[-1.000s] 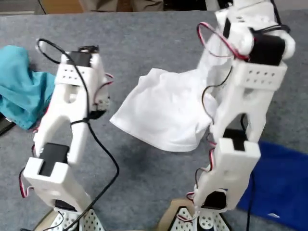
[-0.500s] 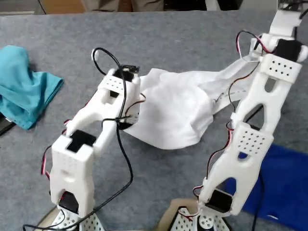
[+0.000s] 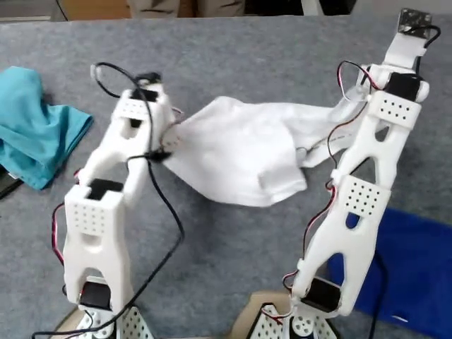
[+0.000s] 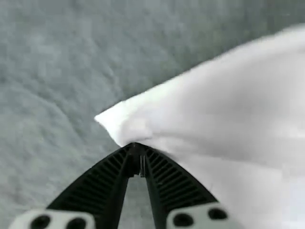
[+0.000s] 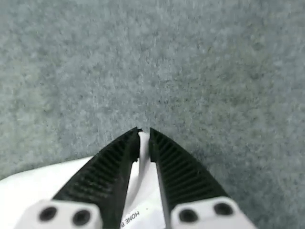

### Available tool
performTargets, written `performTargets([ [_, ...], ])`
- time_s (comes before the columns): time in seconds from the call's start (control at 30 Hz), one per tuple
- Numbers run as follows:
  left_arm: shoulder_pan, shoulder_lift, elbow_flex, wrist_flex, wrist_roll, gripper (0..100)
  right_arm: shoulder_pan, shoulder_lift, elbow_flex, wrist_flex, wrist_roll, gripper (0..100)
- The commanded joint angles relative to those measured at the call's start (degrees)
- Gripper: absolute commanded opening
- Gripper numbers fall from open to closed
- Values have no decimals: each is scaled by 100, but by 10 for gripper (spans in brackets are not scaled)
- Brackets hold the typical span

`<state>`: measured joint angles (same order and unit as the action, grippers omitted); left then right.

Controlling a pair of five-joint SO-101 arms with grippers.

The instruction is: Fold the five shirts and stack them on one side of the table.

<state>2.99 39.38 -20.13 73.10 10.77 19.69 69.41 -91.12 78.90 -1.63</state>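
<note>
White crumpled cloth shirt (image 3: 240, 159) spans lengthwise between my claws: left claw (image 4: 138, 149) clamped on its corner, right claw (image 5: 144, 134) pinching its far edge; grey felt table (image 3: 247, 56) stretches beyond both.

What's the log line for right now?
left end effector: shut on white shirt | right end effector: shut on white shirt | teal shirt, blue shirt: on table

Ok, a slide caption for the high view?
Left gripper and right gripper pinch opposite ends of the white shirt.
</note>
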Motion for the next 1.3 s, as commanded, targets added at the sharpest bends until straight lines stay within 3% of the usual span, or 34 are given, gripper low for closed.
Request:
performTargets([
  [0.0,-756,497,-1143,-176,18,18,66,31,-435,62,-26,9],
  [0.13,-1240,1095,-2576,-18,62,18,84,-57,-426,79,-26,9],
  [0.3,-1327,1640,-4527,914,70,18,40,-48,-418,79,-18,9],
  [0.53,-360,1842,-6338,2813,70,18,-110,-31,-374,70,0,9],
  [0.67,510,1437,-6084,2804,-352,53,-119,110,-426,35,105,9],
  [0.83,1723,303,-4369,2804,-1081,157,-66,189,-426,-114,229,9],
  [1.07,2716,-1077,-1785,2760,-1073,157,75,215,-382,-237,255,9],
  [1.17,3059,-1174,-1398,2629,-1046,157,119,224,-374,-246,237,9],
  [1.27,3235,-1174,-1266,2277,-360,161,119,233,-374,-246,237,9],
])
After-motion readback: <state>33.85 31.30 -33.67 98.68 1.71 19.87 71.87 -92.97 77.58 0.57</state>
